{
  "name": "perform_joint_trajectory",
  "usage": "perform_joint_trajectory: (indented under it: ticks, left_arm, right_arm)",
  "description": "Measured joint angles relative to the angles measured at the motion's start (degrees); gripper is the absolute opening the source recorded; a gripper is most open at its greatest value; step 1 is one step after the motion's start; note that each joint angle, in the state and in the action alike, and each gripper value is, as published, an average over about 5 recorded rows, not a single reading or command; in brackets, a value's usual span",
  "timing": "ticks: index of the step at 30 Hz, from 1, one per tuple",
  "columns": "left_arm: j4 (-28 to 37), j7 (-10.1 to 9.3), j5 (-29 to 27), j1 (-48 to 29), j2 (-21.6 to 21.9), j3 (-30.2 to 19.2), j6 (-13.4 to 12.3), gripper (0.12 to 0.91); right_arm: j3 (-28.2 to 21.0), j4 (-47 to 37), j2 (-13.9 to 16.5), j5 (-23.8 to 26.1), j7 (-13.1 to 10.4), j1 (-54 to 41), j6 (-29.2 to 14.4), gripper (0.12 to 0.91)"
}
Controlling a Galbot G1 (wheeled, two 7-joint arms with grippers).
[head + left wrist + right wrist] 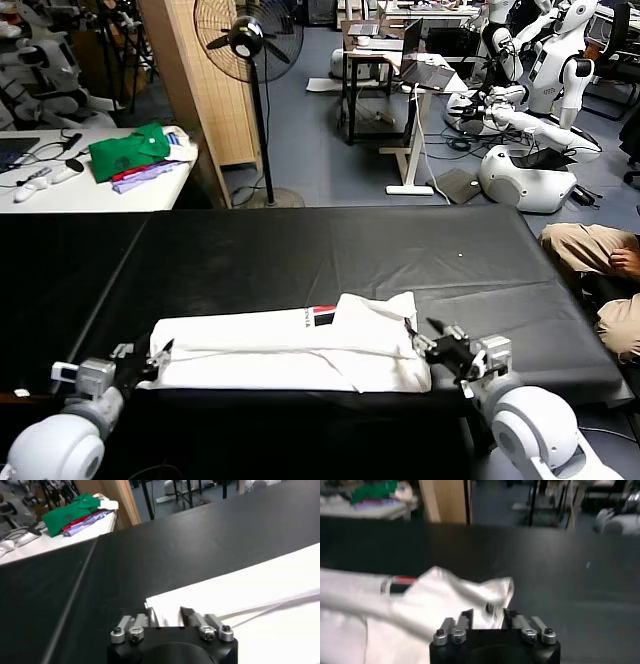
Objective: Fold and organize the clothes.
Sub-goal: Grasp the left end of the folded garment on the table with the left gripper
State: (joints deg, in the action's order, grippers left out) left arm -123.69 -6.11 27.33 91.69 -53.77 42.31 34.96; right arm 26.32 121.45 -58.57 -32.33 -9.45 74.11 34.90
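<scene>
I'm seeing my left gripper (160, 352) standing open at the left end of the folded T-shirt (290, 355), and my right gripper (420, 335) open at its right end. The shirt is lying on the black table (300, 255); its lettering is too small to read.

i see a soft white cotton t-shirt (290, 355), lightly creased, on a matt black table covering (300, 250). my left gripper (169, 616) and right gripper (487, 616) show dark fingers with shiny metal screws.
</scene>
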Motion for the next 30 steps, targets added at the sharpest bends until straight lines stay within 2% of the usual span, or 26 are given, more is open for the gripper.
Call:
perform_joint_trajectory:
  ticks: [2,7,15,18,21,24,27,30]
  left_arm:
    - [-0.1,-0.7,0.4,-0.8,-0.5,0.0,-0.2,0.785]
    - [2.9,-2.86,4.9,-5.0,-1.8,-1.7,0.1,0.798]
    - [9.9,-2.8,11.0,-10.3,-2.7,-4.3,0.7,0.798]
    - [11.9,-3.64,14.1,-11.7,-3.1,-4.7,1.7,0.787]
    - [13.5,-5.35,17.3,-13.1,-3.5,-4.7,2.6,0.697]
    - [14.6,-5.99,19.1,-13.9,-3.9,-4.6,2.3,0.541]
    - [15.3,-4.92,17.8,-14.1,-4.3,-5.1,0.1,0.392]
    - [16.2,-2.92,12.9,-14.3,-4.9,-6.3,-3.4,0.232]
  right_arm:
    - [-1.0,-1.9,-1.3,1.6,-0.5,-1.9,-0.5,0.79]
    - [-4.1,-7.1,-4.4,2.9,-0.5,-6.4,-0.5,0.798]
    - [-7.8,-13.8,-7.5,3.6,0.4,-10.4,-0.7,0.798]
    - [-8.6,-15.1,-8.4,4.0,0.7,-10.6,-1.0,0.776]
    - [-9.0,-15.8,-9.3,4.8,0.9,-10.4,-1.7,0.665]
    - [-9.4,-16.6,-10.2,6.3,0.5,-10.2,-3.3,0.5]
    - [-9.7,-17.6,-11.2,8.3,-0.9,-10.0,-5.8,0.333]
    - [-9.9,-18.8,-12.5,11.1,-3.2,-10.0,-8.6,0.18]
